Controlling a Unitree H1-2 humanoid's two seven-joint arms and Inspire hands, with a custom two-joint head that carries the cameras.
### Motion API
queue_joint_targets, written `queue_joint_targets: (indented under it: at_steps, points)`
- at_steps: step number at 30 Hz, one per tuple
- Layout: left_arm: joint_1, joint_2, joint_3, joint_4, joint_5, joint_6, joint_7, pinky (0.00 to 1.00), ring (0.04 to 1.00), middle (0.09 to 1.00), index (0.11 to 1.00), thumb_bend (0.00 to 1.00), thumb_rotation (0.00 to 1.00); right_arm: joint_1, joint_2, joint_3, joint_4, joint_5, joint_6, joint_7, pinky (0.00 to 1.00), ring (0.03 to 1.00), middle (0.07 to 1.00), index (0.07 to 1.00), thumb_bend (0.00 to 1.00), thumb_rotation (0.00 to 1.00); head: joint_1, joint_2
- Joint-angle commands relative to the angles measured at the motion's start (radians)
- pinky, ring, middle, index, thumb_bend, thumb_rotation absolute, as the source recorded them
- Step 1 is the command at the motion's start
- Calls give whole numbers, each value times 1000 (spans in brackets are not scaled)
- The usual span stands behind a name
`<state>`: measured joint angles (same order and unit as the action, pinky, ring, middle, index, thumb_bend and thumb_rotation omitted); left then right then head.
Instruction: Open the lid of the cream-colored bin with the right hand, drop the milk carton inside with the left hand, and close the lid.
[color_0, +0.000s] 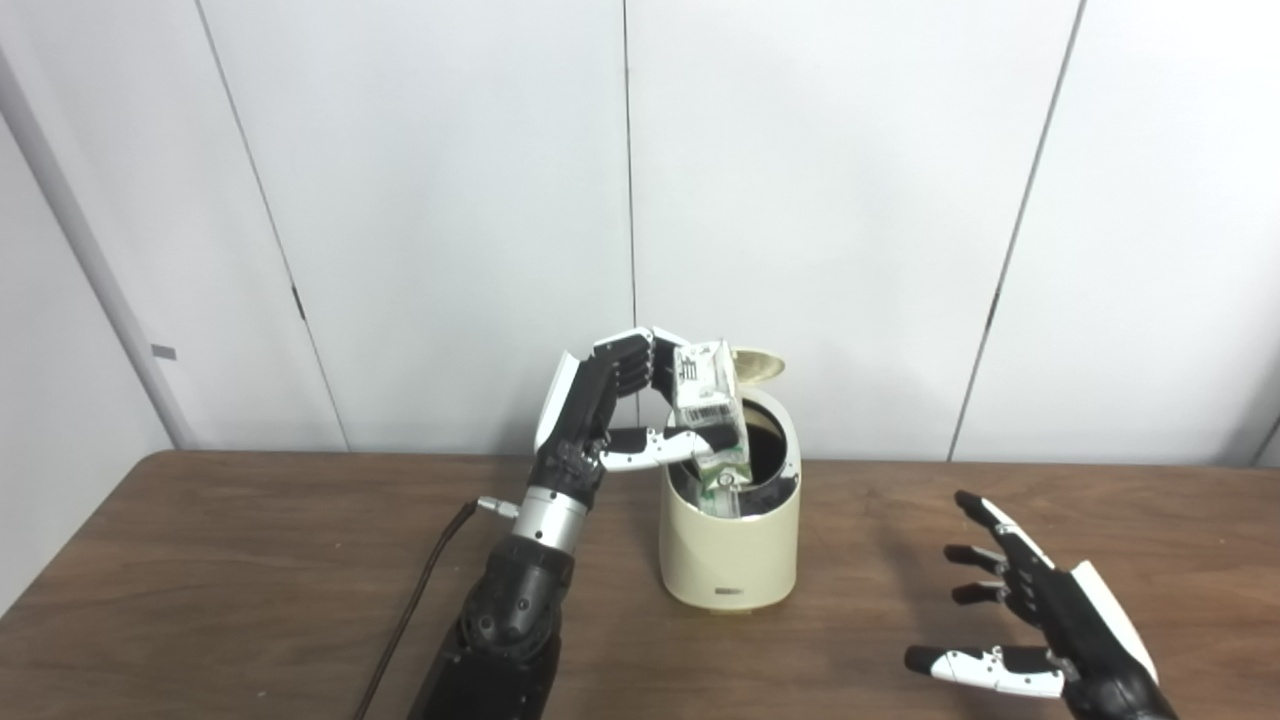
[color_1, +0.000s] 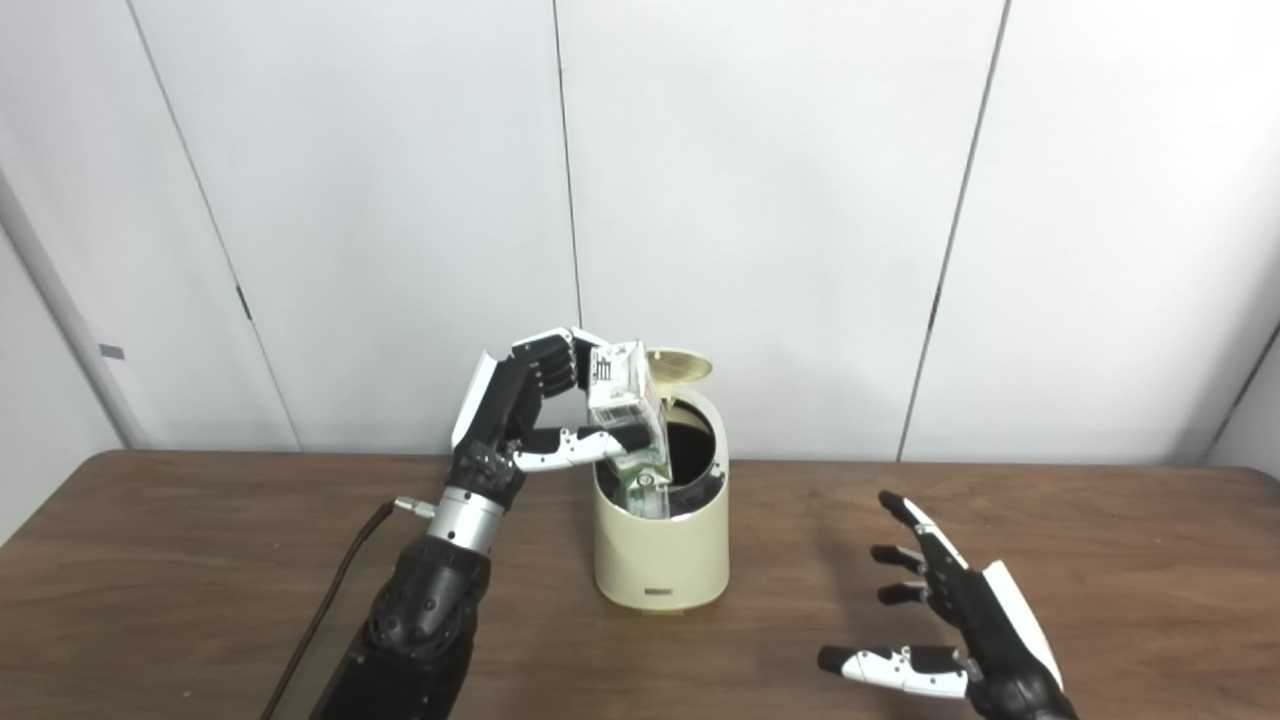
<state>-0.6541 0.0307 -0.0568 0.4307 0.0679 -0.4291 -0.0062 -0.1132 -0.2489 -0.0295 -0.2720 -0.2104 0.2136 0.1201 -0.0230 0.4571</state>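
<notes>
A cream-colored bin stands in the middle of the wooden table, with its round lid tipped up at the back. My left hand is shut on a white and green milk carton, held upright with its lower end inside the bin's dark opening. At the front right, my right hand hovers over the table, open, fingers spread, holding nothing, well apart from the bin.
A dark cable runs along the table beside my left forearm. White wall panels stand right behind the table's far edge, close to the bin.
</notes>
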Motion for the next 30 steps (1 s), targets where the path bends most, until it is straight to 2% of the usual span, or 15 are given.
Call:
queue_joint_targets:
  at_steps: [1,10,15,19,22,30]
  points:
    - [-79,2,-1,-11,-17,-41,11,430,443,491,510,503,0,-15,-4,-3,-25,-5,-52,-21,686,826,957,930,702,127,-2,1]
    - [-107,23,-38,41,15,-41,61,434,442,486,514,503,0,-5,-9,-3,-34,-19,-61,-22,671,817,956,930,690,146,-9,3]
    - [-117,64,-116,62,66,-41,175,453,450,485,507,504,0,0,-9,-7,-34,-23,-63,-23,686,815,949,927,694,161,-14,7]
    - [-122,84,-166,74,51,-41,226,468,453,484,503,504,0,4,-7,-7,-44,-25,-55,-21,666,816,950,925,691,164,-13,8]
    - [-128,105,-220,83,73,-41,299,469,454,484,504,504,0,5,-5,-8,-46,-23,-50,-21,675,817,950,927,693,164,-13,9]
    - [-134,119,-276,103,47,-41,366,470,455,483,505,505,0,9,-5,-9,-54,-12,-47,-15,685,825,953,930,690,174,-14,17]
